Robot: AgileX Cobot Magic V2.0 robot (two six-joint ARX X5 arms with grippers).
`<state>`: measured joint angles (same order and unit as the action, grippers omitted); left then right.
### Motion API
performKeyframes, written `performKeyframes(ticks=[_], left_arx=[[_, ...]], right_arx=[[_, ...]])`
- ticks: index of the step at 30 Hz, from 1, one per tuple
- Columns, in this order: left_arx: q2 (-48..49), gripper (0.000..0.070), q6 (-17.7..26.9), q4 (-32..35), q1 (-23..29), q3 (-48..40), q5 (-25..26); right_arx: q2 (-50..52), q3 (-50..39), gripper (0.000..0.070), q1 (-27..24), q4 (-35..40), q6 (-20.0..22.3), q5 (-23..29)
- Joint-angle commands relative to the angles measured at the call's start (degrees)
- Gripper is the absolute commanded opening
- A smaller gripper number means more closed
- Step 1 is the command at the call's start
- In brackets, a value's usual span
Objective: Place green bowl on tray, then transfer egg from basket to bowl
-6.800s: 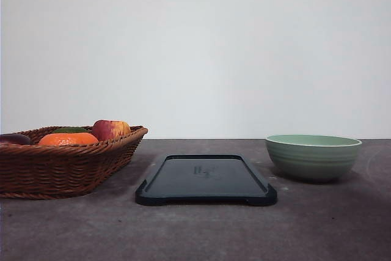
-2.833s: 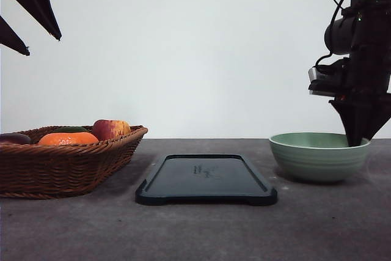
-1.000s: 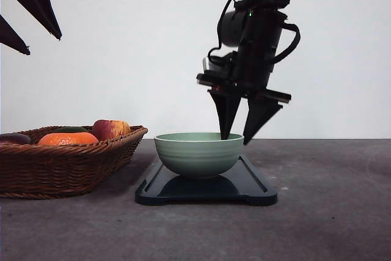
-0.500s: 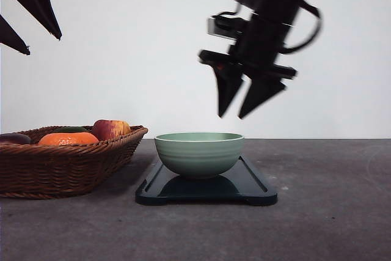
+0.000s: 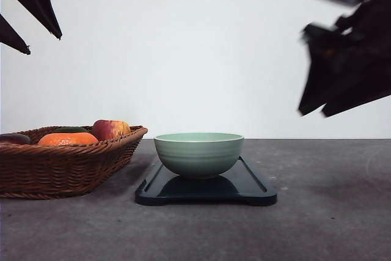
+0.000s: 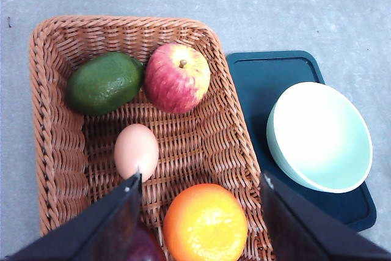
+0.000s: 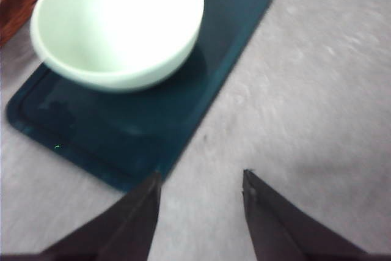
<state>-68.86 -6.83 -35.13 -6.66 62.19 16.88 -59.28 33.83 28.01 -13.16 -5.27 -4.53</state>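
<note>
Green bowl (image 5: 198, 153): it sits upright on the tray, toward the end nearest the basket; its inside is bare in my right wrist view (image 7: 118, 21) and in my left wrist view (image 6: 319, 137).

Tray (image 5: 250, 186): black and glossy, flat on the grey table (image 5: 317, 224), just beside the basket, with its bare stretch on the side away from the basket.

Basket (image 5: 67, 166): brown wicker, at the left of the table from the front; it holds all the fruit and the egg.

Egg (image 6: 136, 150): pale reddish-brown, lying on the weave near the middle of the basket, apart from the apple and the mandarin.

Apple (image 6: 177, 78): red and yellow, stem up, touching the green avocado (image 6: 104, 82) beside it.

Mandarin (image 6: 205, 222): orange, against the basket wall nearest the tray.

Dark purple fruit (image 6: 144, 246): only partly seen under one of my left fingers.

My left claw (image 6: 200, 178): spread wide, holding nothing, hanging high above the basket, with one fingertip (image 6: 135, 180) lined up over the egg.

My right claw (image 5: 324, 111): blurred from the front, high and off to the right of the tray; in the wrist view (image 7: 201, 178) the fingers stand apart with nothing between them, over bare table beside the tray's edge.
</note>
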Motion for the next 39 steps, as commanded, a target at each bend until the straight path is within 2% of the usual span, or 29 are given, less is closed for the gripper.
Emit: performKeyframes(ticks=[1, 8, 25, 35, 39], left_arx=[[-0.5, 0.0387, 0.8, 0.5, -0.1, 1.2, 0.3], [-0.5, 0.0387, 0.8, 0.4, -0.1, 1.2, 0.3], [-1.7, 0.0386, -0.1, 0.5, -0.1, 1.8, -1.3], [-11.5, 0.0387, 0.5, -2.7, -2.3, 7.9, -2.3], [-16.6, 0.0387, 1.4, -4.9, -3.9, 11.7, -7.5]], right_arx=[[3.8, -1.3, 0.0265, 0.3, 0.1, -0.6, 0.0], [12.6, -3.5, 0.0265, 0.3, -3.5, -0.6, 1.6], [12.5, -3.5, 0.0265, 0.3, -3.5, -0.5, 1.6], [12.5, -3.5, 0.0265, 0.3, -3.6, -0.5, 1.6], [12.5, -3.5, 0.0265, 0.3, -3.5, -1.7, 1.6]])
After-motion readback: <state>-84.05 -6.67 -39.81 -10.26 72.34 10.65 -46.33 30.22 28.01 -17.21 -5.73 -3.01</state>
